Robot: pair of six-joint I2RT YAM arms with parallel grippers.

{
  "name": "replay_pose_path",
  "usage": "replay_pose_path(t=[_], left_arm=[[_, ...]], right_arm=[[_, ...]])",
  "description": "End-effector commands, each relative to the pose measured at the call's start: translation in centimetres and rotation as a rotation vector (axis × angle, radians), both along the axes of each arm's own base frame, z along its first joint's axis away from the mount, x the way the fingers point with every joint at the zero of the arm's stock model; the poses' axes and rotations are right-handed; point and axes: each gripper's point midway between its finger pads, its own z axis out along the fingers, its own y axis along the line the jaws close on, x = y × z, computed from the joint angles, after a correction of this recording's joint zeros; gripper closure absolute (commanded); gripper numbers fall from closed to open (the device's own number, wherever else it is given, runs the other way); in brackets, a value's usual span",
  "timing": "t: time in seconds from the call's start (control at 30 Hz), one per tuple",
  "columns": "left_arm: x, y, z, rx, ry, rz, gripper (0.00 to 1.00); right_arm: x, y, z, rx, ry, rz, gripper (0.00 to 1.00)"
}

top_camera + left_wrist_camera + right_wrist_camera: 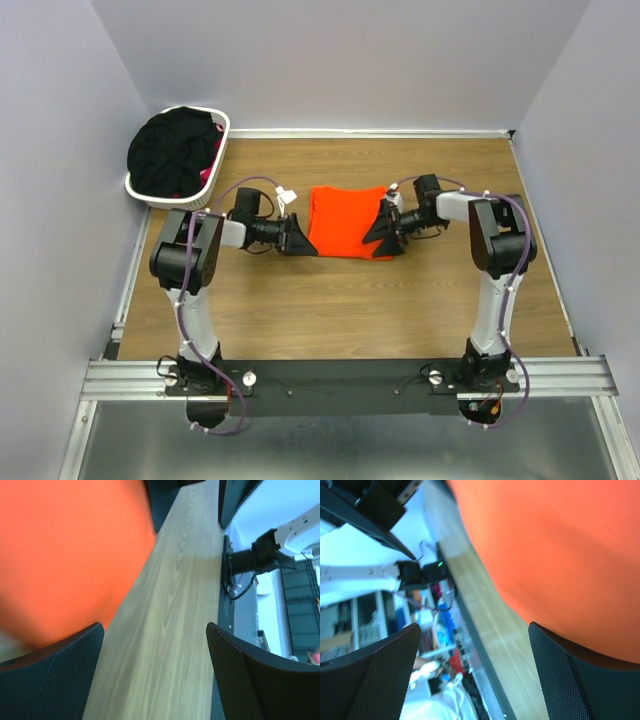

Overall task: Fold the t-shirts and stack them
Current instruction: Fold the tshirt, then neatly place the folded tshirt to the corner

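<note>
A folded bright orange t-shirt (345,220) lies flat in the middle of the wooden table (340,300). My left gripper (300,238) sits at the shirt's left edge, jaws wide open with only bare wood between them; the orange t-shirt (65,555) fills the upper left of its wrist view. At the shirt's right edge is my right gripper (382,232), also open and holding nothing, with the orange t-shirt (560,550) beside its right finger (580,680). Black t-shirts (172,150) with a bit of pink cloth (210,170) are heaped in the basket.
The white laundry basket (222,125) stands at the table's back left corner, against the wall. Grey walls close in the back and both sides. Both arm bases sit on the metal rail (340,375) at the near edge.
</note>
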Motion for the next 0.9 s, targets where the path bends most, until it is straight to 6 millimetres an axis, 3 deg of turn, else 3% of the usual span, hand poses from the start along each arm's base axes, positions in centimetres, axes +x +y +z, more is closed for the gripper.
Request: replay_pose_path(t=[0.0, 0.17, 0.2, 0.23, 0.4, 0.6, 0.67, 0.87], left_arm=[[0.8, 1.9, 0.5, 0.071, -0.060, 0.049, 0.08], [1.0, 3.2, 4.1, 0.166, -0.242, 0.048, 0.07], [1.3, 3.4, 6.1, 0.172, -0.309, 0.061, 0.06], [2.1, 4.0, 6.7, 0.224, -0.359, 0.100, 0.06], [6.3, 8.1, 15.1, 0.408, -0.647, 0.370, 0.02], [9.4, 13.6, 21.8, 0.589, -0.744, 0.682, 0.02], [9.6, 14.8, 23.1, 0.626, -0.763, 0.731, 0.02], [8.8, 16.2, 23.9, 0.678, -0.781, 0.775, 0.02]], right_arm=[[3.4, -4.8, -1.5, -0.221, -0.116, -0.080, 0.04], [5.2, -5.3, 3.3, -0.269, -0.238, -0.089, 0.04], [5.9, -5.7, 4.7, -0.297, -0.292, -0.105, 0.04], [6.9, -5.9, 5.8, -0.318, -0.341, -0.121, 0.04], [10.4, -7.1, 8.6, -0.614, -0.604, -0.195, 0.00], [12.2, -3.3, 7.3, -0.881, -0.756, -0.180, 0.00], [12.6, -2.1, 5.0, -0.977, -0.750, -0.170, 0.00], [11.5, 1.2, 0.8, -1.023, -0.699, -0.118, 0.00]])
